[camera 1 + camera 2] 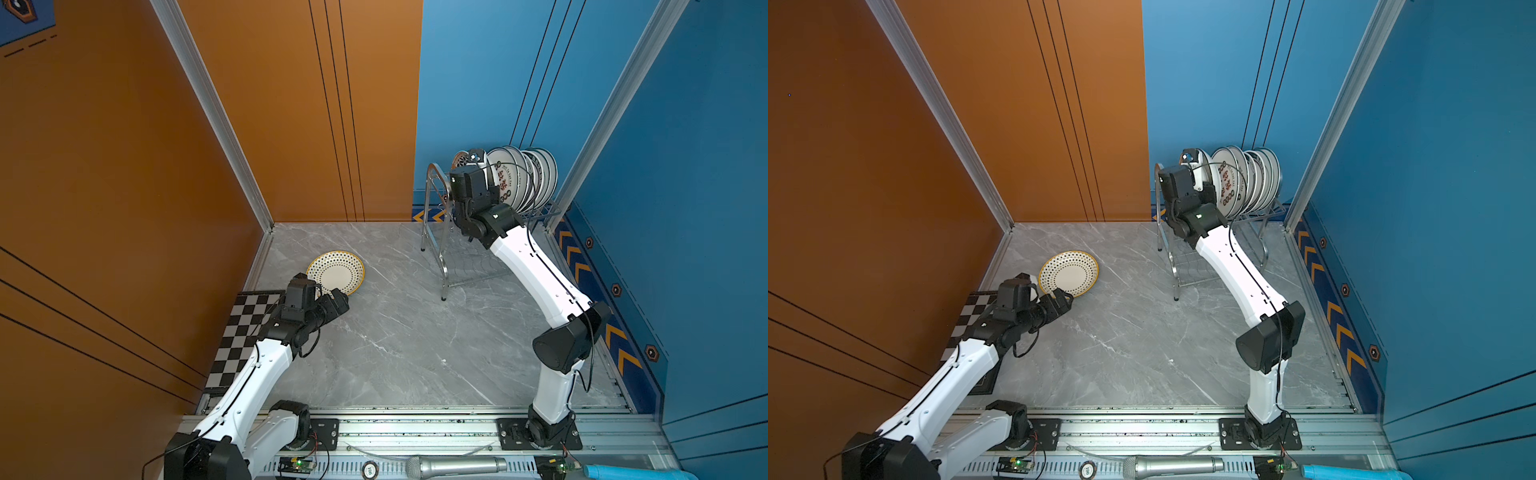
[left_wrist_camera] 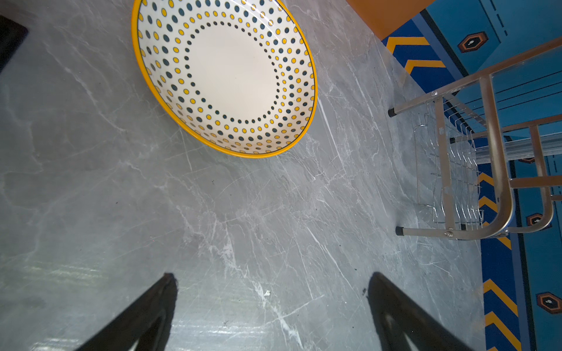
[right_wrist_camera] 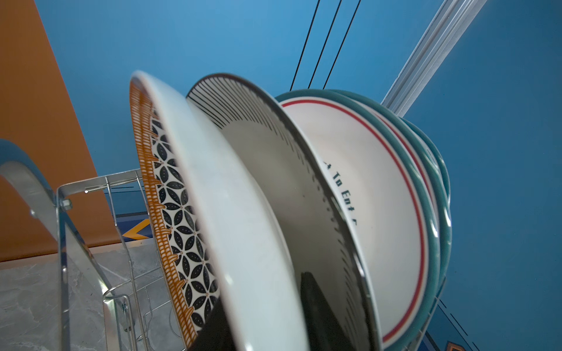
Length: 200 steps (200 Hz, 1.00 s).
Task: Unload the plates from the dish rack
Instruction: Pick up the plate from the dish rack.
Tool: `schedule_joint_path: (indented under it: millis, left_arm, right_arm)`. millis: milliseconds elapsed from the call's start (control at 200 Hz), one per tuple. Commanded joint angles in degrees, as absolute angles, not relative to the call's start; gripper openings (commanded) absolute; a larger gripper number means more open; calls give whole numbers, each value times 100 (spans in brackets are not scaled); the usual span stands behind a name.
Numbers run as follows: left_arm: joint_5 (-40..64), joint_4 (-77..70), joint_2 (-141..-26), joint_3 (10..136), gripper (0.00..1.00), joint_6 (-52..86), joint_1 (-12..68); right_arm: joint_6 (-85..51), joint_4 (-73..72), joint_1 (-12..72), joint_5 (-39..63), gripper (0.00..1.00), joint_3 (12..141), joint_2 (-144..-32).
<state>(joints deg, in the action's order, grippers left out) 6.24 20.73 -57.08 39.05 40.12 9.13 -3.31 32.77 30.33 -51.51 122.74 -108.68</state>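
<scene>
A shiny steel dish rack [image 1: 444,266] [image 1: 1177,270] [image 2: 494,146] [image 3: 62,237] stands at the back right by the blue wall. Several plates [image 1: 524,178] [image 1: 1246,183] stand on edge in its upper shelf. My right gripper [image 1: 482,166] [image 3: 264,291] is at the row's near end, closing on the orange-rimmed, leaf-patterned plate [image 3: 179,218]. One finger lies by its patterned face and the other by its white back [image 3: 240,231]. Behind it stand a striped plate [image 3: 273,146] and a red-lined one [image 3: 383,188]. A yellow-dotted plate [image 1: 336,272] [image 1: 1069,273] [image 2: 225,76] lies flat on the marble. My left gripper [image 1: 337,298] [image 1: 1062,297] [image 2: 272,275] hangs open just short of it, holding nothing.
A black-and-white chequered board [image 1: 243,332] lies at the left edge under my left arm. Orange wall on the left, blue walls behind and to the right. A microphone [image 1: 457,465] and a blue tube [image 1: 623,473] lie on the front rail. The rack's lower shelf [image 2: 456,182] holds nothing.
</scene>
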Motion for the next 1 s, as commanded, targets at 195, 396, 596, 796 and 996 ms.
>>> schedule_joint_path:
  millis: [195, 396, 596, 796, 996]
  left_arm:
    - [673, 2061, -5782, 3764, 98, 4012, 866]
    - [694, 2061, -5793, 3734, 98, 4034, 801]
    - [697, 2067, -5803, 3732, 98, 4043, 791]
    - [651, 2057, -5818, 3726, 98, 4052, 791]
    - [594, 2048, -5880, 3694, 98, 4095, 791]
  right_arm:
    - [-126, 3042, 3120, -5401, 18, 12380, -11095]
    - [-47, 2993, 3155, -5511, 16, 12375, -11082]
    - [74, 2897, 3181, -5596, 14, 12367, -11041]
    - [273, 2683, 3190, -5629, 8, 12356, -10968]
    - [769, 2049, 3302, -5712, 2, 12169, -10860]
